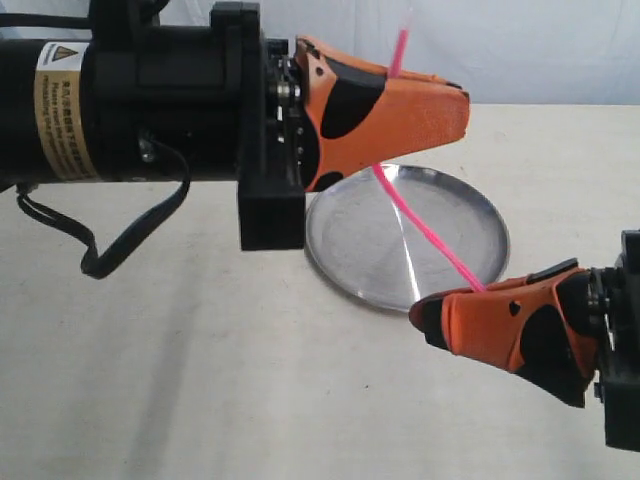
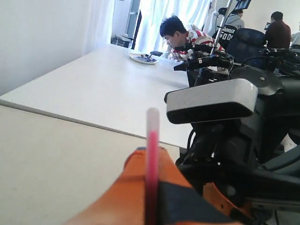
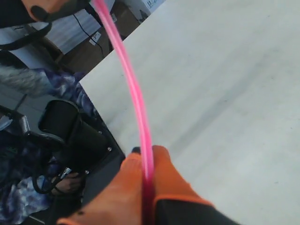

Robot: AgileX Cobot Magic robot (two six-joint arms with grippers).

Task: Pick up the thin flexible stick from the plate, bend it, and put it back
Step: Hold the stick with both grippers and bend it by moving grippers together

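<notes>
Thin pink plastic stick [image 1: 430,235], bowed, clenched by left pincer [image 1: 460,108] and right pincer [image 1: 426,318] above round shiny steel plate [image 1: 345,245].

Bright, even light; the plate [image 1: 350,250] glints (one white streak), and the stick [image 2: 152,154] blurs close to both wrist cameras

The stick [image 1: 430,235] is bright pink, paling to whitish at its tip in the left wrist view. The plate [image 1: 345,255] is shiny silver with mirror-like streaks. The left tool [image 1: 462,105] and right tool [image 1: 425,318] are orange with black patches. The desk [image 1: 200,350] is plain off-white. A label [image 1: 62,110] is white and yellow with dark print; the cable [image 1: 186,180] is black
</notes>
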